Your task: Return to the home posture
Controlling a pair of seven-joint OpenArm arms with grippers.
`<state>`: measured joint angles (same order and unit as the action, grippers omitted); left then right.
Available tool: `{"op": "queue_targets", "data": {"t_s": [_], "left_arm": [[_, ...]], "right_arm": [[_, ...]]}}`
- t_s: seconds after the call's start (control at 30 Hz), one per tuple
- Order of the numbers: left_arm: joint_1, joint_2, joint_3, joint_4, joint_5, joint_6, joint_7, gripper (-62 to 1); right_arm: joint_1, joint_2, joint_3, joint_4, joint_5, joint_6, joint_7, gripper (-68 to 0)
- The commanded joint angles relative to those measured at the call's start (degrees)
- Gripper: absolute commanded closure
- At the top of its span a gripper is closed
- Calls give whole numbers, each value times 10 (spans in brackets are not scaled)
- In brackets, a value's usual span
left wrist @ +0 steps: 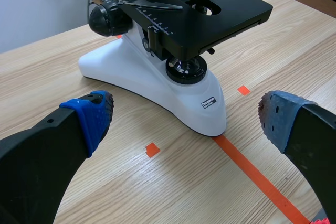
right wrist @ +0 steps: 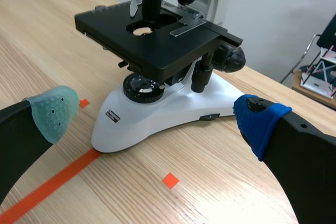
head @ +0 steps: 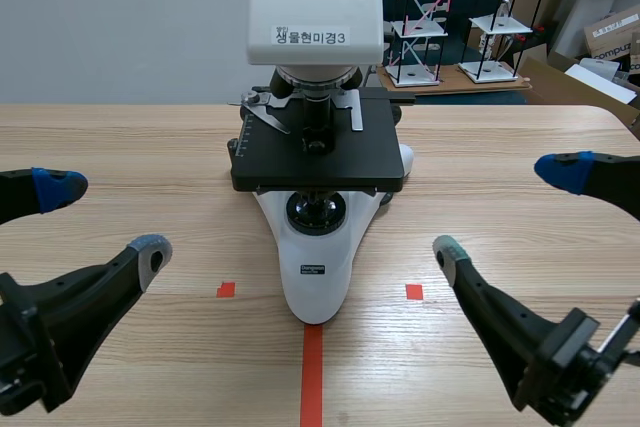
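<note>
Looking at the scene view first, we've got the microscope (head: 318, 162) standing mid-tabletop (head: 140, 147), its white foot on the end of the red tape line and its long axis running straight away from the robot. The left tool (head: 105, 219) and right tool (head: 507, 210) hang low on either side of it, both with fingers wide apart and nothing in them. We'd call them about equally near and touching nothing.

In the left wrist view, the left tool (left wrist: 185, 116) is spread open, and the microscope (left wrist: 157, 90) sits ahead of it, clear of both pads.

It's the same story in the right wrist view. The right tool (right wrist: 155, 116) gapes empty and the microscope (right wrist: 157, 51) is ahead, apart from the fingers.

Our guess is that both arms are basically at home already. Any last retreat just goes back and away from the foot, with nothing to let go of.
</note>
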<state>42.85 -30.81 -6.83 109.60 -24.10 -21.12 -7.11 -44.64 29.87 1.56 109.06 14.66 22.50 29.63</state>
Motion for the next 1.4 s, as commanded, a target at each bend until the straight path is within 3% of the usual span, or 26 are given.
{"op": "queue_targets", "data": {"t_s": [0.0,0.27,1.37], "left_arm": [[-2,2,-3,7,-5,-1,-10,-581],[-2,2,-3,7,-5,-1,-10,-581],[-2,2,-3,7,-5,-1,-10,-581]], "right_arm": [[-10,2,15,20,23,-2,9,-657],[-65,1,41,48,38,-2,9,-657],[-64,1,41,48,36,-2,9,-657]]}}
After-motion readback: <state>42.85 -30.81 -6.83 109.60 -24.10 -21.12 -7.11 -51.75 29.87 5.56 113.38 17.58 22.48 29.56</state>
